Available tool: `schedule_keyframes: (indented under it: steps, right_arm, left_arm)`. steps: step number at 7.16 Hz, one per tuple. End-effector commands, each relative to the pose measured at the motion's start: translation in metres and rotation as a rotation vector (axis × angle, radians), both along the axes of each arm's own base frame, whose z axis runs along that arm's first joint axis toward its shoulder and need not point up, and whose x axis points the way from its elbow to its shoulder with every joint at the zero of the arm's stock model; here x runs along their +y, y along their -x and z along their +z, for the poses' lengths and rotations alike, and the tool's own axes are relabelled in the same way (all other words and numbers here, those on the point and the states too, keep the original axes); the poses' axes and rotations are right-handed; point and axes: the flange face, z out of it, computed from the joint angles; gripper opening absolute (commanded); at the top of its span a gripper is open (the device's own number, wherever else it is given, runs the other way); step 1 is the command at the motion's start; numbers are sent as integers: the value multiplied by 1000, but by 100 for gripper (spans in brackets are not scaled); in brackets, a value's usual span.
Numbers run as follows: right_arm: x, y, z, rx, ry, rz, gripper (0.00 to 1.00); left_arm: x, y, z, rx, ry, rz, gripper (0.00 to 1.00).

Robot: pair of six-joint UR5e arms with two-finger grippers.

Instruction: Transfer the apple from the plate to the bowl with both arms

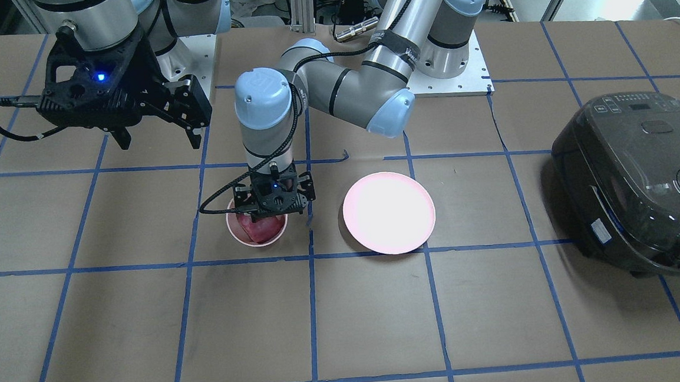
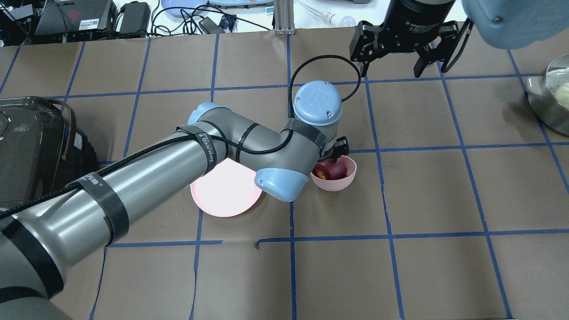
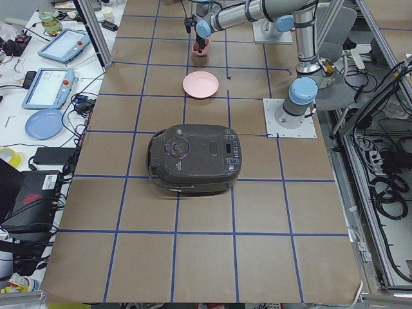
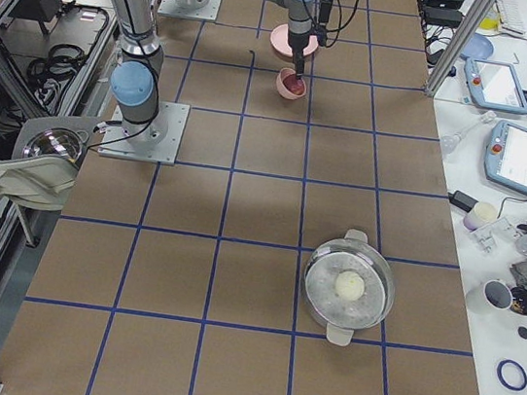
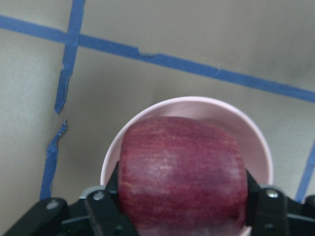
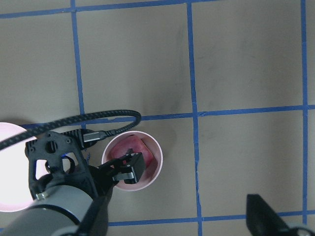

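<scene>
Brown paper is covering the counter [image 1: 118,322], matte and faintly creased, and strips of blue tape are dividing it into squares. Next in size, the plate [image 1: 388,213] is sitting bare on that paper, a wide, shallow, glossy pale-pink disc that is throwing back the room light. Just beside it, though not touching, the bowl [image 2: 340,177] is standing upright, deep and smooth-walled in the same pink, barely wider than its load, and it is looking light enough to skid if nudged. Inside it the apple [image 5: 183,172] is sitting low, dark red with fine paler streaks and a yellowish patch, blocky rather than truly round. It is probably firm and fairly dense, with a waxy skin that is likely to be slippery, so the broad flat flanks are offering the surest hold, and hard squeezing is risking a bruise. The left pincer [image 1: 274,198] is reaching straight down into the bowl, its black fingers [image 5: 106,206] spread wide around those two flanks, so it is not gripping the fruit. The right pincer [image 2: 402,53] is hovering well apart above the far side of the counter, its jaws spread wide and holding nothing.
</scene>
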Motion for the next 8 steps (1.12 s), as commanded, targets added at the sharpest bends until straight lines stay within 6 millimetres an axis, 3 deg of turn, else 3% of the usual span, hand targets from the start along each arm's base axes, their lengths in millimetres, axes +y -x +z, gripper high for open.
schedule_keyframes:
  steps: [1, 2, 3, 4, 5, 6, 8]
  right_arm:
    - [0, 0, 0, 0, 1, 0, 100]
    - [0, 0, 0, 3, 1, 0, 100]
    - [0, 0, 0, 1, 1, 0, 100]
    - [0, 0, 0, 1, 1, 0, 100]
    - [0, 0, -1, 0, -1, 0, 100]
    - [0, 0, -1, 0, -1, 0, 100]
    - [0, 0, -1, 2, -1, 0, 100]
  left_arm:
    - [-24, -67, 7, -22, -16, -39, 100]
    - [-24, -82, 8, -21, -23, -37, 100]
    - [-18, -79, 13, -17, -17, -45, 100]
    - [-16, -85, 29, -11, -1, -39, 100]
    - [-18, -104, 39, -39, -31, -94, 100]
    - [-29, -145, 56, -54, -63, -104, 100]
    - [-43, -248, 113, -69, -73, -151, 100]
